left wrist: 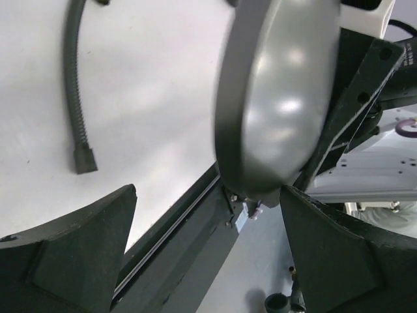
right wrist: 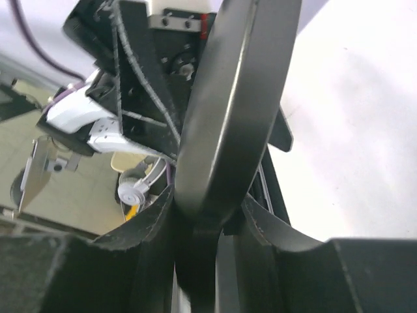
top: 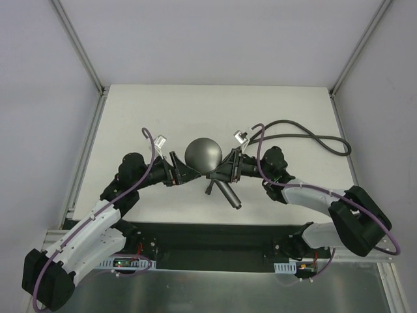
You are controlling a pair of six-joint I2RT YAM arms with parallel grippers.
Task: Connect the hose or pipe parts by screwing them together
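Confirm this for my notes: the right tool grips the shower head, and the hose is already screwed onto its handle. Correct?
Not quite. The right tool does grip the shower head, but the hose is not screwed on: it lies loose on the table. The top view shows the handle with a bare end.

White table [top: 163,111], dark hose [left wrist: 73,85] lying on it
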